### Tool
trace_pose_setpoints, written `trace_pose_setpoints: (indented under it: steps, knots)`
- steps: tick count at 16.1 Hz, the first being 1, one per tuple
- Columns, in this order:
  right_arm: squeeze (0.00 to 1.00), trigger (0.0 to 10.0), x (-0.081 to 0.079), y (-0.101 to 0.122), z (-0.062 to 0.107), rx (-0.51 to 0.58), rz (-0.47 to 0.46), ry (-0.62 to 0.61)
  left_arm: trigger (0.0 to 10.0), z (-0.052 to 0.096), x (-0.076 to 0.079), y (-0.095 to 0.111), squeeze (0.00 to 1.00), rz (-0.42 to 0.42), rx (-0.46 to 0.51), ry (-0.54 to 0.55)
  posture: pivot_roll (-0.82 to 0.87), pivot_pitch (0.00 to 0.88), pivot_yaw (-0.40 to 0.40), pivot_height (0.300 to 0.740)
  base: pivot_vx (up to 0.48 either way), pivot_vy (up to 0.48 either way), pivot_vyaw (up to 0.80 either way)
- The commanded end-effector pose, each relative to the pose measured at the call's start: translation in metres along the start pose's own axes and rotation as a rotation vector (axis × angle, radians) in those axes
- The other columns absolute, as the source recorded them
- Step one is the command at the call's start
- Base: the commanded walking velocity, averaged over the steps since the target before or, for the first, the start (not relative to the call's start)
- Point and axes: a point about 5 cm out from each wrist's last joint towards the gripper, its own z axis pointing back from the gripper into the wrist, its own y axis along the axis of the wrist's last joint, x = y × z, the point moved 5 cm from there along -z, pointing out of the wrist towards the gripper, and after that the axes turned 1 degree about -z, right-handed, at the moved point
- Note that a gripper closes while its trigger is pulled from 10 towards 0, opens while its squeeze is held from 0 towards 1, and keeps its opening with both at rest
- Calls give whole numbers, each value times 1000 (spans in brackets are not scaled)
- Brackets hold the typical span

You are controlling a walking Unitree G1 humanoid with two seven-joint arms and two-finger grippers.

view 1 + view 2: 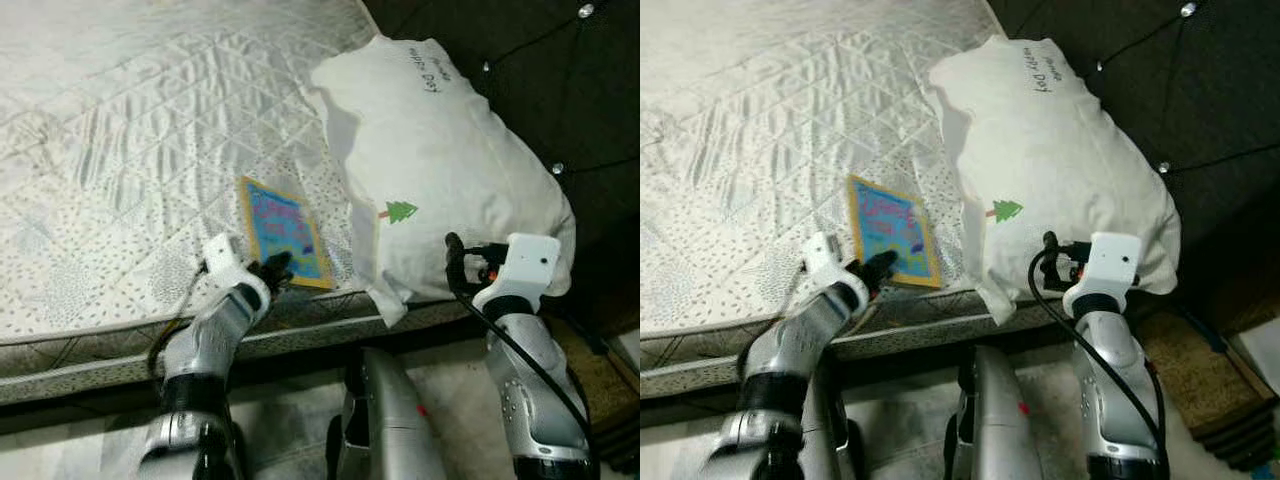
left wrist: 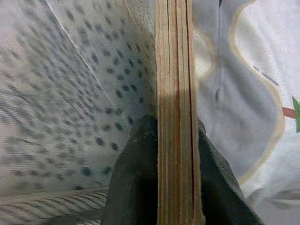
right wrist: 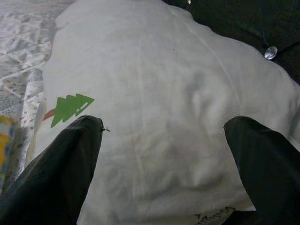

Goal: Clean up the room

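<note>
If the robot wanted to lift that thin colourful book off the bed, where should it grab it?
Probably by the near edge of the blue, yellow-bordered book, coming from the bed's foot side. It stands tilted up, and its thin edge offers purchase; the left gripper already pinches it there.

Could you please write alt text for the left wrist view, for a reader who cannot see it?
Seen edge-on, a thin book stands between the left gripper's two black fingers, which close on its yellowed page block. A dotted quilted bedspread lies to one side, a white pillow to the other.
</note>
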Motion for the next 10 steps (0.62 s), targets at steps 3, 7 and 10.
trace_pose_setpoints:
  steps: [3,7,10]
  knots:
    - [0,10000,14,5,8,4,43,-24,10000,-12,12,-18,0,-2,-112,-48,-171,173,-91,561,0,0,0]
    - [0,10000,22,5,16,-4,59,-41,10000,-21,15,-20,0,-17,-159,-52,-202,181,-88,561,0,0,0]
    - [0,10000,-7,1,25,-54,-31,166,10000,-23,11,-17,0,-65,-180,-40,-208,177,-89,561,0,0,0]
